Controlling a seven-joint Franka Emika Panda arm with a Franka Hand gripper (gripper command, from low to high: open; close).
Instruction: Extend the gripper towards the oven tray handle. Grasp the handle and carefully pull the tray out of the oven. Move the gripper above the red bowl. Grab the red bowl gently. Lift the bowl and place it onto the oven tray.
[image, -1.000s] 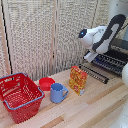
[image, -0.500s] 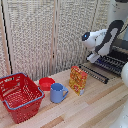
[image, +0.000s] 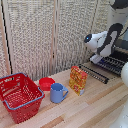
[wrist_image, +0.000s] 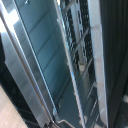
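Note:
In the exterior view the white-and-black arm (image: 104, 41) reaches toward the dark oven (image: 120, 50) at the right edge. The gripper (image: 96, 58) is at the oven's open front, just above the tray (image: 111, 64); its fingers are too small and blurred to tell if they are open. The tray's wire bars show in the oven mouth, and its handle cannot be made out. The wrist view shows the wire rack (wrist_image: 82, 42) and a glassy metal-framed door panel (wrist_image: 42, 55) very close, with no fingers in it. The red bowl (image: 46, 83) sits on the wooden table, far from the gripper.
A blue mug (image: 58, 93) stands beside the red bowl. An orange-yellow packet (image: 78, 80) stands between the mug and the oven. A large red wire basket (image: 20, 96) is at the exterior view's left. The slatted door flap (image: 94, 73) hangs open. A slatted wall is behind.
The arm has shifted slightly at the oven front. The bowl, mug, packet and basket have not moved.

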